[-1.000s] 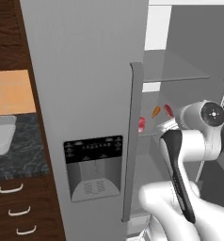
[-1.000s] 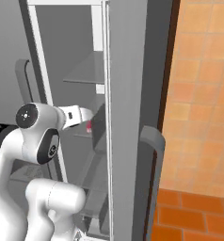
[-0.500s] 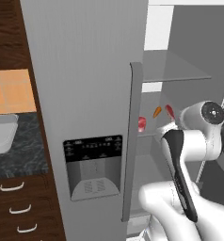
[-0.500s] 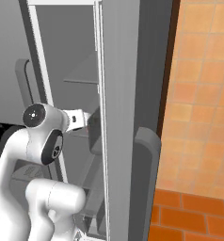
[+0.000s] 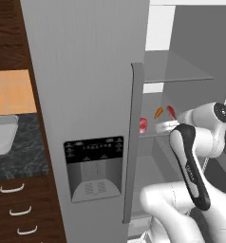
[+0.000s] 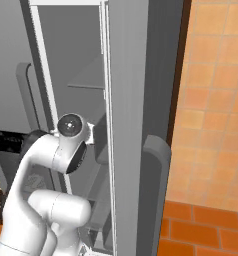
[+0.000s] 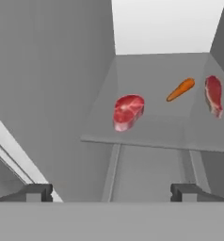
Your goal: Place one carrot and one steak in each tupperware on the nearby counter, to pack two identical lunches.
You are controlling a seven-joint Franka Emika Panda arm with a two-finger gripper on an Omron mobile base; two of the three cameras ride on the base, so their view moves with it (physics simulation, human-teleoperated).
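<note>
- At far left of the left base view we see a shallow light-grey tupperware tray [image 5: 2, 135] with a raised rim, resting on the black-grey marbled stone counter [image 5: 20, 159].
- Centre: the matte grey refrigerator door [image 5: 86, 95] with its dark dispenser panel [image 5: 95, 166].
- On the smooth grey fridge shelf [image 7: 151, 127] lie, left to right, a flat, rounded red-pink marbled steak [image 7: 127, 111], a small tapered orange carrot [image 7: 180, 89], and a second, narrower steak [image 7: 214, 94].
- The two-finger gripper [image 7: 112, 192], fingers fully apart and empty, faces the shelf, well short of the food.
- We judge the step to be the reach for a further item; next, advance over one piece and close.
</note>
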